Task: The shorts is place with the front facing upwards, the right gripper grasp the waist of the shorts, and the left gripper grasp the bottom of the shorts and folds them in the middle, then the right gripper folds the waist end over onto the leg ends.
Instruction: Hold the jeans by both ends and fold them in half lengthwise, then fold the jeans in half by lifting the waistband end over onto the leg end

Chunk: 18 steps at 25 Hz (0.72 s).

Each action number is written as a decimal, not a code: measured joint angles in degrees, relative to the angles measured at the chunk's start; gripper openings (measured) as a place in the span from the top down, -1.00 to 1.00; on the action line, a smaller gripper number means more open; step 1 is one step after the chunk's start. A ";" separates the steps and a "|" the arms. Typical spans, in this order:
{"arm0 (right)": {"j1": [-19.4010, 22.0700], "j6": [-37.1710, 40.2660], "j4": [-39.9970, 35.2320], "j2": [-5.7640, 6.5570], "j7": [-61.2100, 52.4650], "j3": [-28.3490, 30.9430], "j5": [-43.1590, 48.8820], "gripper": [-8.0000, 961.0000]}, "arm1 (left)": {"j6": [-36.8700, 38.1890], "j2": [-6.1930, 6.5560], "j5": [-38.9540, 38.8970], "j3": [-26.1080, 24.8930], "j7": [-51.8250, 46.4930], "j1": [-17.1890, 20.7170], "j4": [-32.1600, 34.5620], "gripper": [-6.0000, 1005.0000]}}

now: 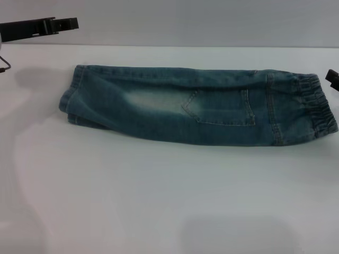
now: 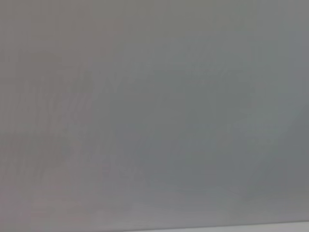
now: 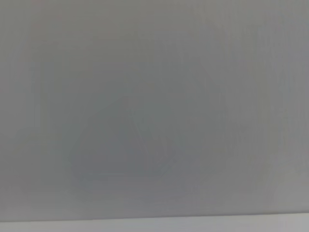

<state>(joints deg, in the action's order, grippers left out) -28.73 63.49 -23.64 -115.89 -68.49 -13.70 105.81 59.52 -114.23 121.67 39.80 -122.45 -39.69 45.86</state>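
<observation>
The denim shorts (image 1: 196, 108) lie across the far half of the white table (image 1: 169, 201), already folded lengthwise into one long strip, with a back pocket (image 1: 222, 108) facing up. The crinkled elastic waist (image 1: 318, 114) sits near the table's right edge and the leg ends (image 1: 71, 103) sit toward its left edge, stacked one on the other. So the step in hand, as you should judge it, is the second fold: waist end over onto the leg ends.

Your right gripper (image 1: 332, 78) only peeks in at the right edge, just beyond the waistband and apart from it; you cannot tell whether its fingers are parted or closed. Your left gripper (image 1: 66, 23) hangs over the far-left corner, raised well clear of the cloth and holding nothing; whether it is open cannot be told either. Both wrist views show only blank grey and give you no help.

To do this well, bring the right gripper down onto the waistband near its middle and pinch both layers together, so that the lower one does not trail. Lift only enough to clear the fabric, then carry the waist along the strip toward the left edge. Lay the elastic squarely on the hems, edges matched, before you release. Leave the left arm parked.

There are no containers on the table.
</observation>
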 joint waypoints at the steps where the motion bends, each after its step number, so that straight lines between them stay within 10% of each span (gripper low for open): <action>1: 0.00 0.12 0.00 0.07 -0.35 -0.01 0.01 -0.30 | -0.15 -0.12 -0.25 -0.01 0.27 0.11 0.08 0.21; 8: 0.26 5.59 -3.90 2.79 -12.15 -4.61 1.28 -0.30 | 2.07 -1.67 -16.88 -0.16 13.14 3.82 -0.32 -0.47; 18: -4.31 15.55 -21.59 7.22 -43.79 -13.87 20.27 -0.30 | 15.69 -3.48 -48.63 -0.14 43.64 9.87 -12.01 -0.45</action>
<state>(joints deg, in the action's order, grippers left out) -33.04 79.04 -45.22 -108.67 -112.28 -27.57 126.08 75.22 -117.71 73.04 39.67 -78.82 -29.82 33.85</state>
